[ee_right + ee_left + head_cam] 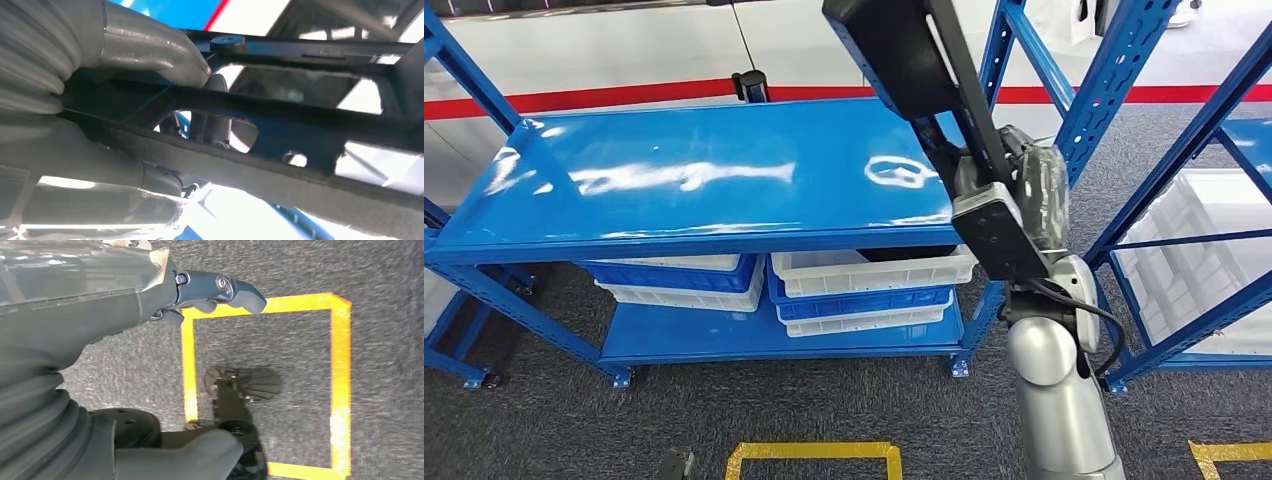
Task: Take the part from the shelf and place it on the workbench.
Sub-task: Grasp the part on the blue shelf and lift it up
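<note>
A blue metal shelf unit stands ahead of the robot, its glossy top board bare and reflecting the ceiling lights. On the lower board sit stacked white and blue plastic bins. The right arm rises from below at the right end of the shelf, and the right hand grips a long black part, a flat frame with cut-out openings, lifted above the top board and slanting up out of the picture. From the right wrist, the thumb presses on one bar of the frame and darker fingers curl behind it. The left hand hangs over grey carpet marked with a yellow taped square, its fingers loosely apart and holding nothing.
</note>
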